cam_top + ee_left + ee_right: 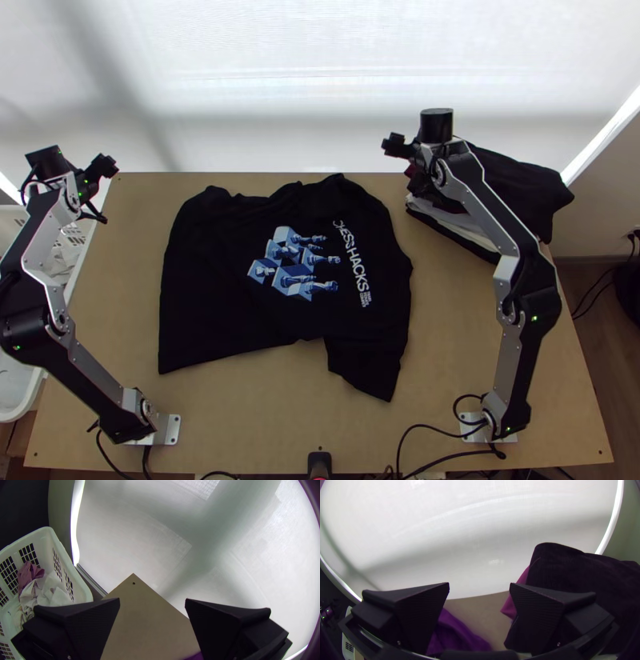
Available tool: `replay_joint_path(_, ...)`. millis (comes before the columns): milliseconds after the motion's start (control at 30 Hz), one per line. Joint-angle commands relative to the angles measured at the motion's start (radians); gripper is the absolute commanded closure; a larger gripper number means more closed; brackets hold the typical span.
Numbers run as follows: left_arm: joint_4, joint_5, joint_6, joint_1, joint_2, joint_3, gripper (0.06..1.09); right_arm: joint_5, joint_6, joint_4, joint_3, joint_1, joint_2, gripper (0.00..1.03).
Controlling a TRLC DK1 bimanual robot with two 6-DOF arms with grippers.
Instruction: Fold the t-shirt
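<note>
The left gripper [92, 178], wide and flat-fingered in black, was released, its fingers [226, 626] standing well apart above the far left corner of the light wooden table [264, 408]. The right gripper [414, 152] was released too, its black fingers [420, 616] parted widely near the table's far edge, close to the pile of clothes at the right.

The black t-shirt, printed with blue and white chess pieces and white lettering [240, 320], lay spread over the middle of the table, apart from both grippers. Its body was a little rumpled, its far edge wavy and close to the table's far edge. The lettering ran along the right part of the print, and a sleeve jutted from the right part of the shirt toward the near edge.

Beyond the right gripper, a pile of black, white and dark red cloth [512, 188] sat at the far right corner, partly under the silver-grey right arm. Left of the table stood a white plastic basket with slotted walls [66, 570], holding white and mauve cloths [55, 595]. A bright white sheet-like backdrop [320, 96] rose behind the far edge. Black cables [416, 428] trailed along the near edge.
</note>
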Motion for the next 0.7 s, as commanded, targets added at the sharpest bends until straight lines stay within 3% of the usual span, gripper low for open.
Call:
replay_joint_path(0,-0.026,0.031,-0.022,-0.012,-0.119,0.023,0.10,0.003,0.035,-0.139,0.050,0.040,-0.102,0.13)
replay_joint_path(233,-0.156,0.083,0.032,-0.047,-0.310,-0.040,0.10,-0.015,0.113,-0.576,0.007,0.107,-0.267,0.13)
replay_joint_path(300,-0.210,0.109,0.036,-0.053,-0.356,-0.069,0.10,-0.049,0.113,-0.636,-0.077,0.115,-0.332,0.06)
replay_joint_path(367,-0.231,0.112,0.055,-0.055,-0.411,-0.109,0.10,-0.147,0.124,-0.707,-0.174,0.109,-0.387,0.04)
replay_joint_path(467,-0.262,0.114,0.105,-0.069,-0.491,-0.167,0.10,-0.171,0.141,-0.728,-0.366,0.109,-0.523,0.05)
replay_joint_path(567,-0.303,0.114,0.154,-0.095,-0.570,-0.221,0.10,-0.339,0.124,-0.724,-0.564,0.069,-0.623,0.05)
replay_joint_path(667,-0.343,0.114,0.176,-0.113,-0.636,-0.256,0.10,-0.412,0.109,-0.734,-0.720,0.060,-0.700,0.08)
